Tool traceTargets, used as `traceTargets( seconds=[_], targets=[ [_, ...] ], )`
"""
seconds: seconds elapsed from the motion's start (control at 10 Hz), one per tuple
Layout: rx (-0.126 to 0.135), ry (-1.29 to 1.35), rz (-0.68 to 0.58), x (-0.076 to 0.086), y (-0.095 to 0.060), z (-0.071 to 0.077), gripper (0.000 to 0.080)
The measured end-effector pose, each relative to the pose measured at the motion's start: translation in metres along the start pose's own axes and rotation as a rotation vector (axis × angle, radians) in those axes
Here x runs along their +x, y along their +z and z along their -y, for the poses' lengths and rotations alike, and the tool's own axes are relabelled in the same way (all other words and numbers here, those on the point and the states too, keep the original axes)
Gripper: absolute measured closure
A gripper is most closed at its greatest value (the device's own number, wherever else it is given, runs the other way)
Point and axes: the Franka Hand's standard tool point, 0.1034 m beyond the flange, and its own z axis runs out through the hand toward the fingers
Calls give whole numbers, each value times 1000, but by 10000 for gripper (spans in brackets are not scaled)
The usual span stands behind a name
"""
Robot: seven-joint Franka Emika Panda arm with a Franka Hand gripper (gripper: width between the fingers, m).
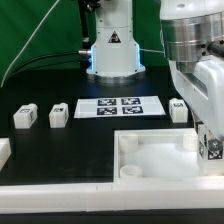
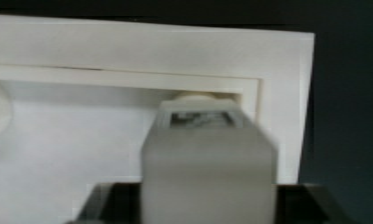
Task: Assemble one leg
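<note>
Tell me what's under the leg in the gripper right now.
Under the leg held by the gripper sits the square panel; a round peg or hole edge shows at its raised-rim corner. The leg covers whether its tip has entered.

Matt white plastic panel [image 1: 155,158], smooth grey metal gripper [image 2: 204,170], matt black table [image 1: 60,150].

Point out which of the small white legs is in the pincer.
The leg at the exterior view's right edge, held by the pincer over the square panel. The others sit loose on the table.
</note>
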Motion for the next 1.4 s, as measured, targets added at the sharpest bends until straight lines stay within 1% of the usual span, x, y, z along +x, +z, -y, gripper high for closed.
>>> traceTargets(
  seconds=[0.2,0.3,0.5,1.0,1.3,1.4],
  targets=[
    [0,-78,0,0,0,0,173],
    [0,-95,1,0,0,0,173],
    [-2,-390,-4,2,0,0,152],
    [-8,-889,-8,3,0,0,150],
    [-29,-1176,-34,2,-1,1,150],
    [-44,-1322,-47,2,-1,1,150]
  ],
)
